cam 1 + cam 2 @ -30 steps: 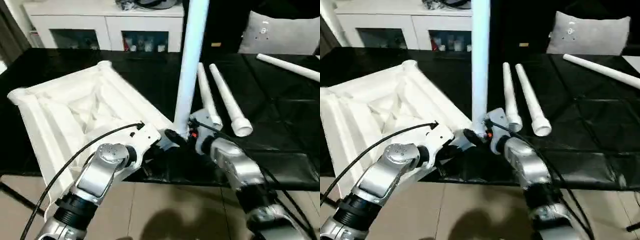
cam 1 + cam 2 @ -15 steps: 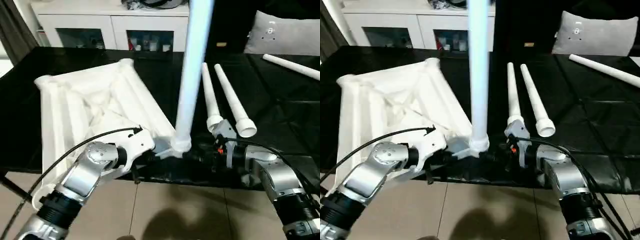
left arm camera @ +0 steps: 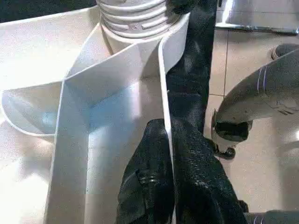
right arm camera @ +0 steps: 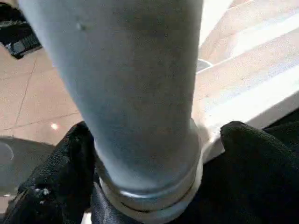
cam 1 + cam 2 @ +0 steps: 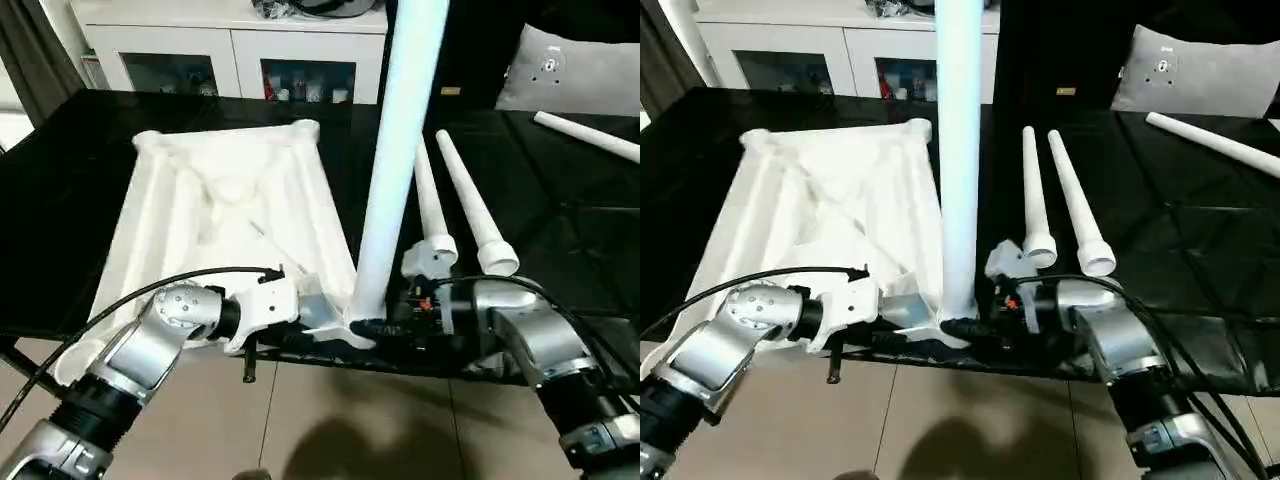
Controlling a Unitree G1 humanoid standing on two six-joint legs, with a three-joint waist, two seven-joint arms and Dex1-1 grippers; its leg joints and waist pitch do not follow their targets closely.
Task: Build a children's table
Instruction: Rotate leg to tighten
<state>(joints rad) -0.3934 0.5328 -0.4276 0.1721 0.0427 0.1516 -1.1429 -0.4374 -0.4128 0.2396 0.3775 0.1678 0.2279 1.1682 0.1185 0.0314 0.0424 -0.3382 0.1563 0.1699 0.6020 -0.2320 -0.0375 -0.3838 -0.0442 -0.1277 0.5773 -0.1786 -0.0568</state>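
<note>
At the near corner of the upturned table top [image 5: 225,210], left gripper [image 3: 168,154] pinches the rim wall, right gripper [image 4: 145,154] stands wide around the upright leg [image 5: 395,160]; judged step: seating it in the socket; next, a loose leg [image 5: 470,205].

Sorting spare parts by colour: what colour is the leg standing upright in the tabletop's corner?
White, like the tabletop; the upright leg shows best in the left eye view.

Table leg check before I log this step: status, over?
Left tool shut on tabletop rim. Right tool astride upright leg at its corner socket. Three legs loose on black table. Nothing blocking.
</note>
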